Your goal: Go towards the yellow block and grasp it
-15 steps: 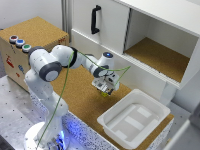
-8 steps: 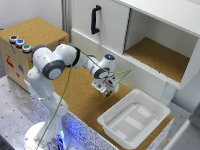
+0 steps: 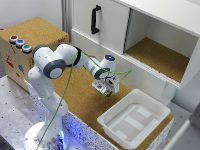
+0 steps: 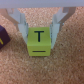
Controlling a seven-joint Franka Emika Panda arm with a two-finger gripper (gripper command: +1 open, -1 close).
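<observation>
Block position: yellow block (image 4: 39, 40) sits on the cork surface (image 4: 45, 70) directly between the two fingers (image 4: 20, 26) of the gripper (image 4: 41, 27).
Fingers: closed, flanking the block, clamped on it.
Neighbour: purple block (image 4: 3, 36) just beside the yellow block, outside the fingers.
Farther off: white tray (image 3: 134, 119), well apart from the gripper (image 3: 106, 90).
Obstruction: none apparent.

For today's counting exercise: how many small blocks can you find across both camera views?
2. A yellow block sits on the cork surface between the hand's fingers. A purple block lies beside it, cut off at the wrist view's edge. Others may be hidden beneath the arm.
</observation>
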